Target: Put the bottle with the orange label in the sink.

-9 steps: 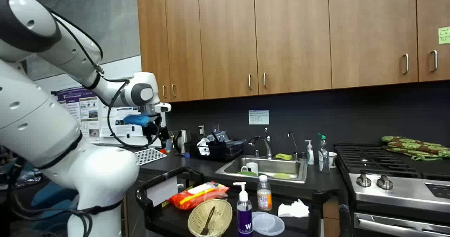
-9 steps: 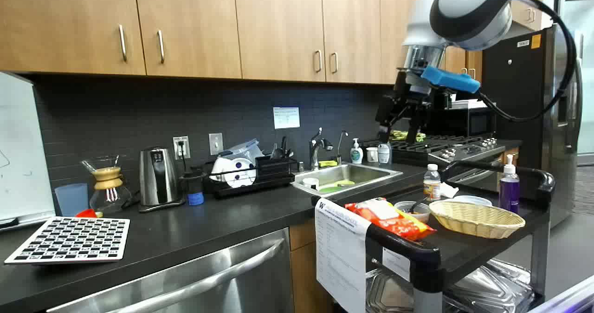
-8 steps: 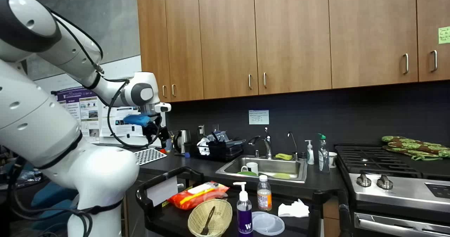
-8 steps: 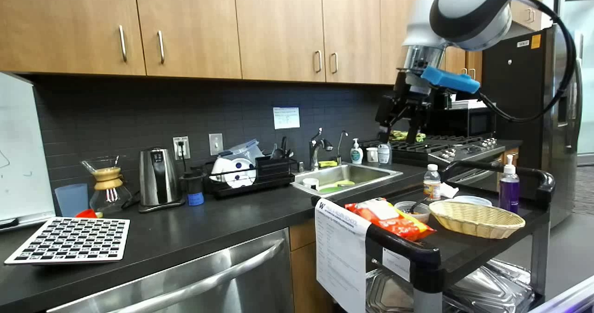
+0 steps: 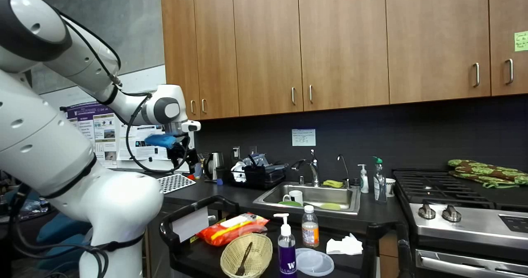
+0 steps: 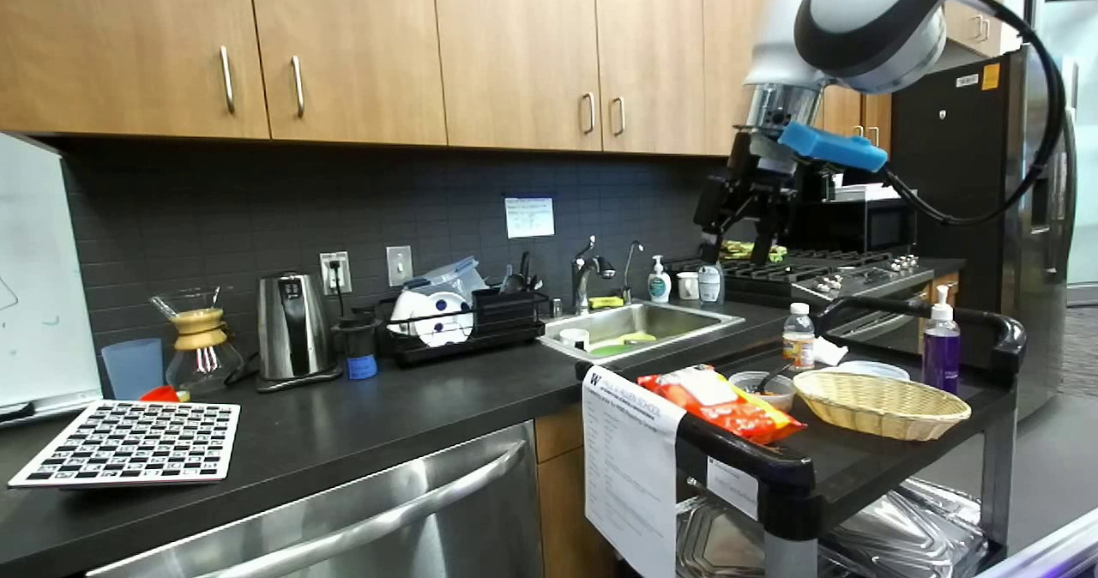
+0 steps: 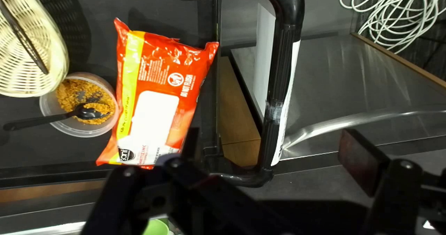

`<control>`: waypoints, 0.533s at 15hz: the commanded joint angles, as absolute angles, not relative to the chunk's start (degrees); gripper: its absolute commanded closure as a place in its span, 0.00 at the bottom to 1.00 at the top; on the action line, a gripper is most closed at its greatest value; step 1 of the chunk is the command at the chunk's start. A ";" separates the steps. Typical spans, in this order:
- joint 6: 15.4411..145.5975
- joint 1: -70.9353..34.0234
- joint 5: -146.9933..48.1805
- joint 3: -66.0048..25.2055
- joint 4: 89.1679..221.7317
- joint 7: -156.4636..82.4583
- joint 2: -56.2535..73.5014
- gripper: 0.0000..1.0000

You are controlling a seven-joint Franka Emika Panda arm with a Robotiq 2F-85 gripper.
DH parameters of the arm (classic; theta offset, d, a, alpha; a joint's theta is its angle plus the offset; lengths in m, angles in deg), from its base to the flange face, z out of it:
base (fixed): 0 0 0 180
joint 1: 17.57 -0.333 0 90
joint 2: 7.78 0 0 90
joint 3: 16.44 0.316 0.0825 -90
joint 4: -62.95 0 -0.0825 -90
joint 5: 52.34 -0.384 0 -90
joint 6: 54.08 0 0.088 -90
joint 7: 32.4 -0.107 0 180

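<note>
In the wrist view the gripper [image 7: 270, 146] is blurred and cut off by the bottom edge, which also crops a green thing [image 7: 155, 228]; the left edge cuts through the basket [image 7: 48, 43]. In an exterior view the rim of the sink [image 6: 678, 322] hides the lower part of the mug [image 6: 574, 338]. In both exterior views the print on the orange-labelled bottle [image 5: 310, 228] and the note [image 5: 303, 137] is too small to read.

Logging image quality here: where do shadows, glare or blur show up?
Wrist view: the tool, close up, looks out of focus; the pack has a white patch, apparently blown out; the basket throws a dark shadow on the cart. An exterior view: the steel front shows glare. Both exterior views: small print on the orange-label bottle can't be read.
</note>
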State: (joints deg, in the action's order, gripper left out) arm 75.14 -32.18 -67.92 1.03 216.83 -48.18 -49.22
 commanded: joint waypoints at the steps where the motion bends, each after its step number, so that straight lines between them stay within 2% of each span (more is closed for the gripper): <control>1: 75.02 -32.55 -67.53 0.63 216.74 -48.44 -49.17 0.00; 4: 75.43 -32.27 -67.09 -0.23 216.80 -47.06 -49.20 0.00; 8: 74.43 -31.51 -64.73 -5.65 215.97 -38.29 -48.26 0.00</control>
State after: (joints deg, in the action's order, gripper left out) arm 75.12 -32.00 -66.76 -1.62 216.83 -44.48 -49.21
